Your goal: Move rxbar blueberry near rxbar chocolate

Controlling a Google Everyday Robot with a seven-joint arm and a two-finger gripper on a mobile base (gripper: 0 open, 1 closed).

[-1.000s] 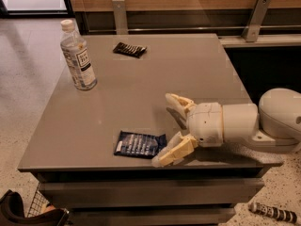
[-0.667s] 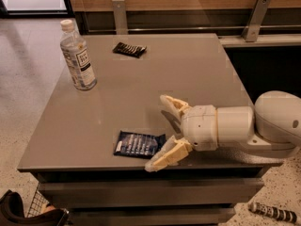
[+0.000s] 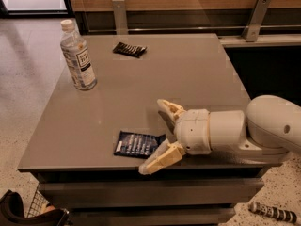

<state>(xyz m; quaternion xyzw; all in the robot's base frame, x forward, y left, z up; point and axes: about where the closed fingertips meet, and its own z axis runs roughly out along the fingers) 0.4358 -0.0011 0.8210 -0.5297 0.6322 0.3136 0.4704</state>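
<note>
The rxbar blueberry (image 3: 136, 144), a flat dark-blue wrapper with white lettering, lies near the front edge of the grey table (image 3: 155, 84). The rxbar chocolate (image 3: 129, 49), a slim black wrapper, lies at the far side of the table, well away from it. My gripper (image 3: 155, 135) comes in from the right, open, with its cream fingers spread wide. One finger (image 3: 169, 109) is behind the blue bar's right end, and the other finger (image 3: 160, 160) is in front of it at the table edge. The gripper holds nothing.
A clear water bottle (image 3: 77, 55) with a white cap stands upright at the table's left side. A wooden wall with metal brackets runs behind the table. A dark object (image 3: 272, 213) lies on the floor at the lower right, and a wire basket (image 3: 35, 206) at the lower left.
My gripper has moved left toward the blue bar, and its open fingers now flank the bar's right end. The bars and the bottle have not moved.
</note>
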